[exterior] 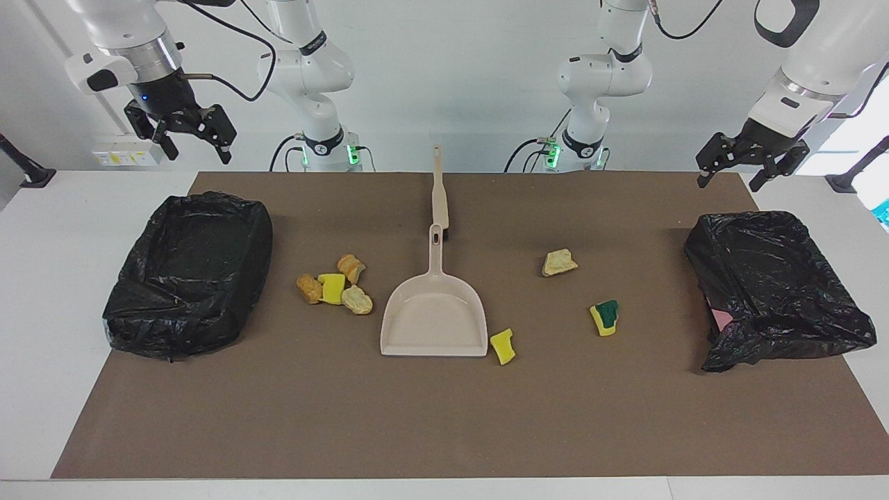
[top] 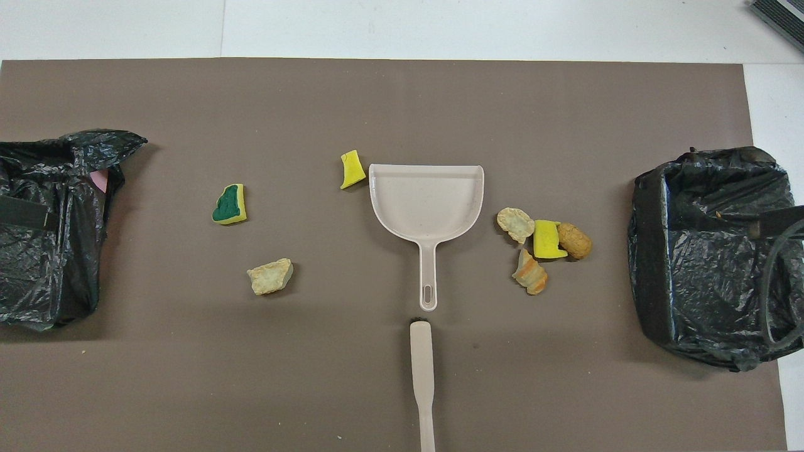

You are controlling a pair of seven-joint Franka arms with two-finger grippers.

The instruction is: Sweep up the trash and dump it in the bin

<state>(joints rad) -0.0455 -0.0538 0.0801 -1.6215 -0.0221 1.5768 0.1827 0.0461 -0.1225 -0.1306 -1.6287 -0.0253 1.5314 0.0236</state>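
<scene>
The right gripper hangs high in the air at about ten o'clock of the facing view, its wrist pointing down and its fingers spread apart, holding nothing. The left gripper hangs raised at about two o'clock of that view, pointing down from its white forearm, its fingers likewise spread and empty.

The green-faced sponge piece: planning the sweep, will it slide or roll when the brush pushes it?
The sponge piece lies flat on a broad face, so it will likely slide, not roll. It looks light and soft, so it may tumble or catch on the mat.
</scene>
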